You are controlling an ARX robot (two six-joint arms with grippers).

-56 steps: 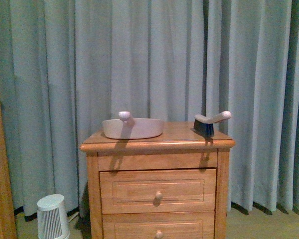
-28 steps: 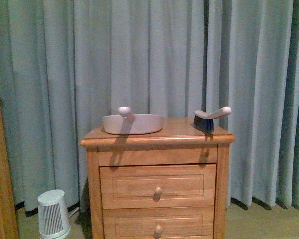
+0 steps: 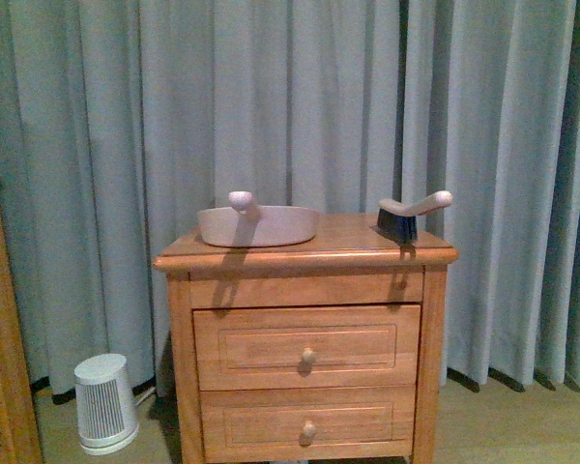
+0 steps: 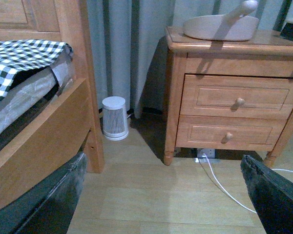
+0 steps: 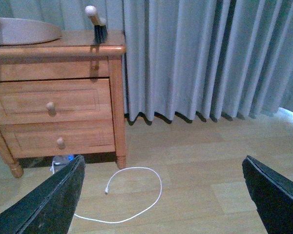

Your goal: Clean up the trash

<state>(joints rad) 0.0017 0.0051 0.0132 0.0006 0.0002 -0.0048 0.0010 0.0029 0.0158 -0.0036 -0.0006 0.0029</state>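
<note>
The trash is out of view in all three views. My left gripper (image 4: 163, 195) hangs open above bare wooden floor in front of the nightstand (image 4: 234, 97), its dark fingers (image 4: 58, 195) wide apart with nothing between them. Over the floor to the right of the nightstand (image 5: 58, 97), my right gripper (image 5: 163, 195) is also open and empty. Neither gripper shows in the front view.
On the nightstand (image 3: 304, 338) lie a pale dustpan (image 3: 258, 224) and a hand brush (image 3: 411, 215). A white cable (image 5: 136, 195) loops on the floor. A small white heater (image 4: 115, 118) stands beside a bed frame (image 4: 49, 131) with checked bedding (image 4: 19, 56). Curtains (image 3: 300, 97) hang behind.
The front view has shifted: the nightstand now sits higher in the frame, and its lower drawer and more floor show. Dustpan and brush have not moved on the top.
</note>
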